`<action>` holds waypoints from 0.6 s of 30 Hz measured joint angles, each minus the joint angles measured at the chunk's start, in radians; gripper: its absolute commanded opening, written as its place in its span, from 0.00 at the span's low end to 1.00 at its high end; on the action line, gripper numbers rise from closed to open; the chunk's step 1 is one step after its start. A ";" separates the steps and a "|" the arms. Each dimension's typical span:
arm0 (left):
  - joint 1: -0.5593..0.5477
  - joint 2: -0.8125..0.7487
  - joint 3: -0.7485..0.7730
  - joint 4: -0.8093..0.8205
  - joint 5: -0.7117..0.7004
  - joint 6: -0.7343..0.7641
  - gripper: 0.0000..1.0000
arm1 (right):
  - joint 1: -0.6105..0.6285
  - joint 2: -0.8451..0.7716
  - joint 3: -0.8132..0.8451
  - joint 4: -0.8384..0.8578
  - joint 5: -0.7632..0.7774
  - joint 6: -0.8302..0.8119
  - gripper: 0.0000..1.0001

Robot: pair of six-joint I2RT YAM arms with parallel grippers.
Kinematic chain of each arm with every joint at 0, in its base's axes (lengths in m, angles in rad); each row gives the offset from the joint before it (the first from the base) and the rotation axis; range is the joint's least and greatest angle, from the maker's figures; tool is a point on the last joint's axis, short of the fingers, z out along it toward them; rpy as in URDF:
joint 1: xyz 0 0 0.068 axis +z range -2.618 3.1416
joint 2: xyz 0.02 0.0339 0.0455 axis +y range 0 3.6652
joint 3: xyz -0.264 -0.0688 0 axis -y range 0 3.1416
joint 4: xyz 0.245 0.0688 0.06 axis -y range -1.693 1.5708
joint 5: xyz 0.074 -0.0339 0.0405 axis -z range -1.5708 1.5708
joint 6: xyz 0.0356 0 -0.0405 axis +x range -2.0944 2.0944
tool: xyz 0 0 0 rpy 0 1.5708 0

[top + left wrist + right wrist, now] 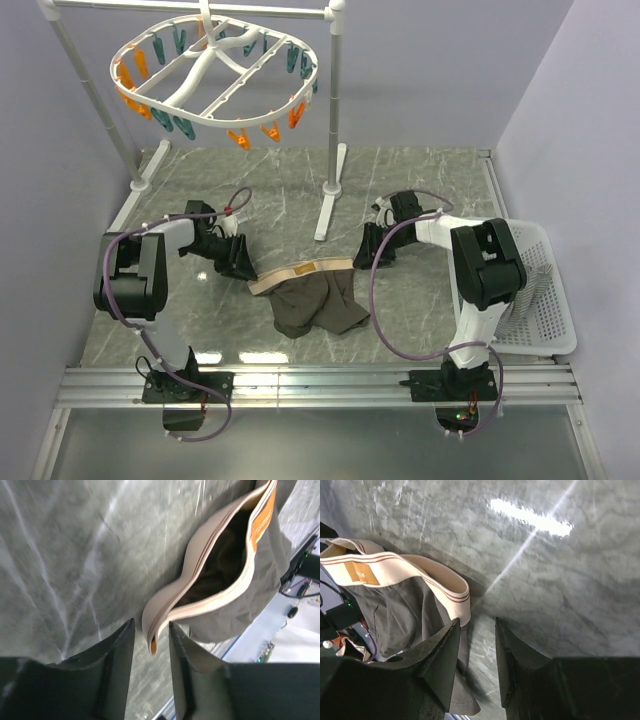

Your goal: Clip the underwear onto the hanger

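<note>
At the upper left of the top view, the hanger [186,97] hangs from a white rail stand [333,100], with orange and teal pegs dangling round its rim. It is well apart from the cloth below.

The left arm rises from its base at the lower left and folds at the elbow. Its forearm runs to the right, low over the table [430,180]. The left claw [240,262] sits at the left end of the waistband. In the left wrist view this claw [151,625] is only a little open. The folded end of the tan band lies in the gap, close against one finger and clear of the other, so it is not pinched.

The underwear [310,300] lies on the table in the middle of the frame between the two claws. Its waistband stretches left to right, and the dark cloth is bunched below it.

The right arm stands up from the lower right, bends, and reaches back to the left. The right claw [368,255] is tipped down near the band's right end. In the right wrist view this claw [476,625] is narrowly open with bare table showing between its fingers. It holds nothing, and the band's end lies just beside one fingertip.

A white basket [545,290] sits at the right edge.
</note>
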 measured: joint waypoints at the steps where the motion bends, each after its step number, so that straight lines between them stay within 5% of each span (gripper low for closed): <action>1: 0.000 0.000 0.003 0.010 0.000 -0.005 0.31 | 0.001 0.005 0.005 0.000 -0.002 0.000 0.42; 7: 0.001 0.014 0.027 0.035 0.007 -0.012 0.29 | 0.002 0.035 0.044 0.002 -0.026 0.009 0.51; 18: 0.013 0.016 0.027 -0.002 0.007 0.007 0.54 | 0.010 0.035 0.045 0.012 -0.048 0.026 0.51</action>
